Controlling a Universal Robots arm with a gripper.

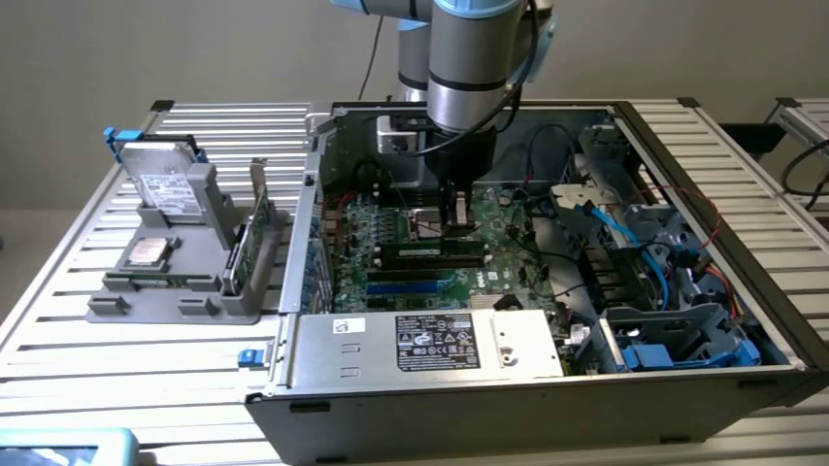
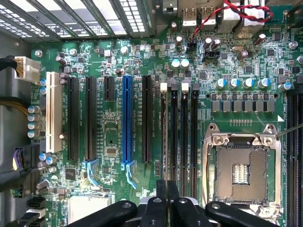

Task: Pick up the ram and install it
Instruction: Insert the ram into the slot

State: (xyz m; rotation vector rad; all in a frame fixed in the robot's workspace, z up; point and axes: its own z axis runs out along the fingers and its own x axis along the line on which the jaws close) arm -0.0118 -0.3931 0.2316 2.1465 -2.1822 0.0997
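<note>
Exterior view: robot arm (image 1: 473,58) reaching into an open computer case (image 1: 518,417)

The case sits on a slatted metal desk (image 1: 78,330). Inside it, the arm hangs over the green motherboard (image 2: 111,127). The black gripper (image 2: 167,182) has its fingers pressed close together, pinching the top edge of the ram (image 2: 164,137). This thin dark stick stands edge-on along the memory slot nearest the long expansion slots (image 2: 147,118).
</note>
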